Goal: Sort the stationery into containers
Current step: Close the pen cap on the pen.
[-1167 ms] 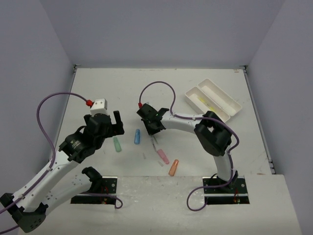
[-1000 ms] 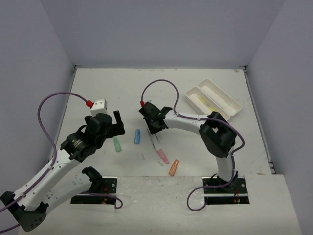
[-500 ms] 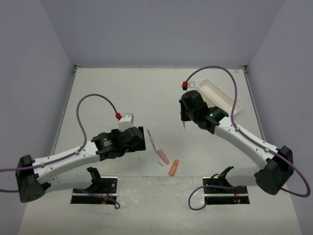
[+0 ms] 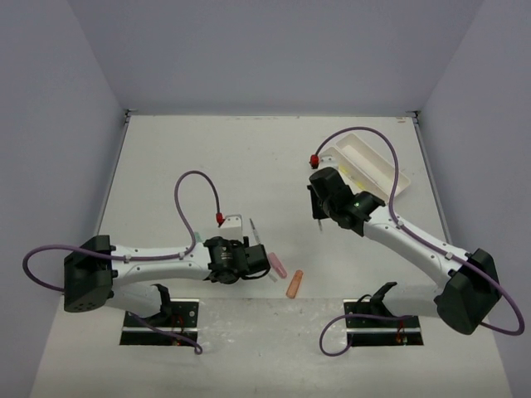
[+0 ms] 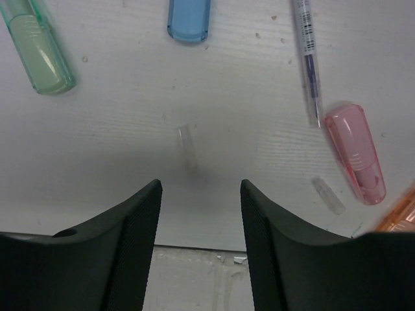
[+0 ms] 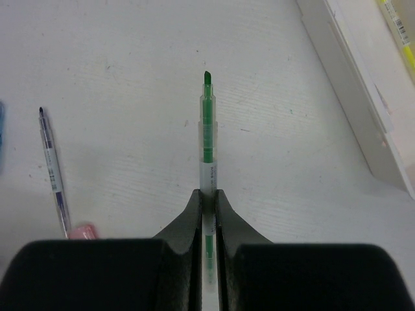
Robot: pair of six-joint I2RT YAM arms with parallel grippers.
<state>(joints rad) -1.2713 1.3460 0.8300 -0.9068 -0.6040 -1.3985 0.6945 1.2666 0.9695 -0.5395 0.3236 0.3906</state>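
White desk (image 4: 207, 157): right end effector (image 6: 207, 194) clenches a green pen (image 6: 207, 139) near its tail, short of the tray (image 6: 350, 91); it may swing loose, while the left end effector (image 5: 200, 189) gapes over 1 clear bit (image 5: 186, 144).

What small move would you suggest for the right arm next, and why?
Probably swing the right gripper toward the white tray. It is shut on a green pen, and the tray, with a yellow pen lying in it, sits close by to the right in the wrist view.
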